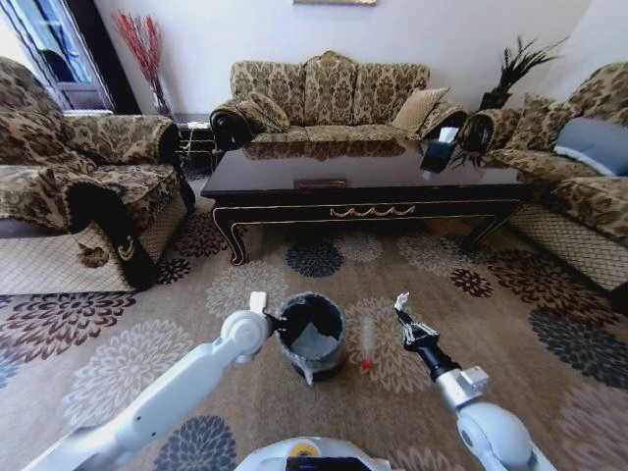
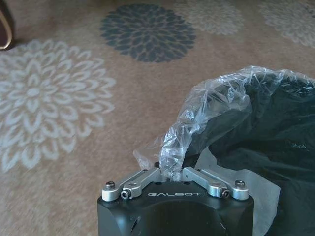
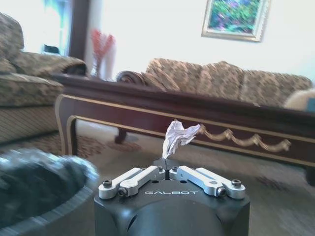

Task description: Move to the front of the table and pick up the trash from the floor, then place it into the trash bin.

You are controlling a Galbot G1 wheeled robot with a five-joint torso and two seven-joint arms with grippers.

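Already our right gripper (image 3: 170, 169) is clamped on a crumpled white paper scrap (image 3: 178, 136) beside the small black cylindrical bin (image 1: 312, 339), whose greyish plastic liner (image 2: 197, 118) our left gripper (image 2: 172, 173) pinches, while a small clear red-capped bottle (image 1: 367, 343) lies uncollected on the flower-patterned beige carpet (image 1: 196, 324).

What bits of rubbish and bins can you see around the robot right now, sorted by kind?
Crumpled paper scraps: 1, pinched in the right gripper: paper
Plastic bottles: 1, lying on the carpet
Trash bins: 1, its liner held by the left gripper
Total: 3
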